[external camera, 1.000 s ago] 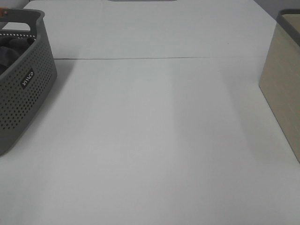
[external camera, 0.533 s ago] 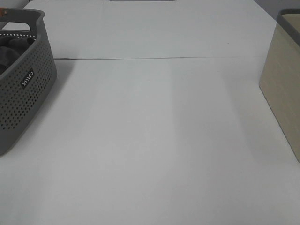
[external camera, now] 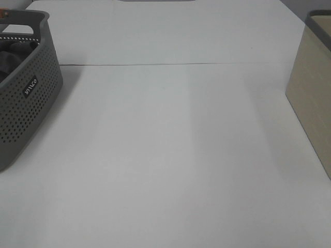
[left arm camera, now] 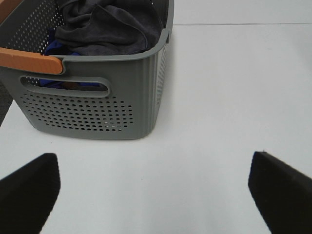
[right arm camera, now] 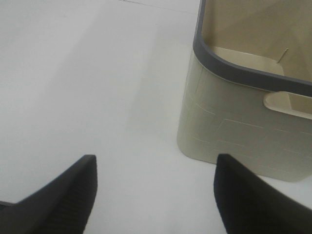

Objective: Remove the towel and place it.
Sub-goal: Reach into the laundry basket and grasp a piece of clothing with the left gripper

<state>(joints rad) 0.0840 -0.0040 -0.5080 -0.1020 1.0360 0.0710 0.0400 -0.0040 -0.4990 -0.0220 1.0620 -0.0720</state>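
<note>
The white worktop (external camera: 170, 155) carries 2 containers, well apart. A grey perforated basket (external camera: 26, 103) stands at the left edge of the high view, and a beige bin (external camera: 310, 103) with a dark grey rim stands at the right edge. A thin seam line runs across the worktop between them.

The towel (left arm camera: 112, 29) is inside the basket, crumpled in a dark charcoal heap that reaches the level of the rim. A blue cloth (left arm camera: 56, 48) lies partly under it and also shows through the handle slot. An orange handle (left arm camera: 29, 61) sits on the basket rim on the near side, above this slot. The basket's wall stands between the left fingers (left arm camera: 29, 192) and the towel. These fingers are wide apart, above the worktop, and hold nothing.

The right fingers (right arm camera: 63, 195) are also spread apart and hold nothing, near the bin's corner. In the bin only its pale inside walls show.
</note>
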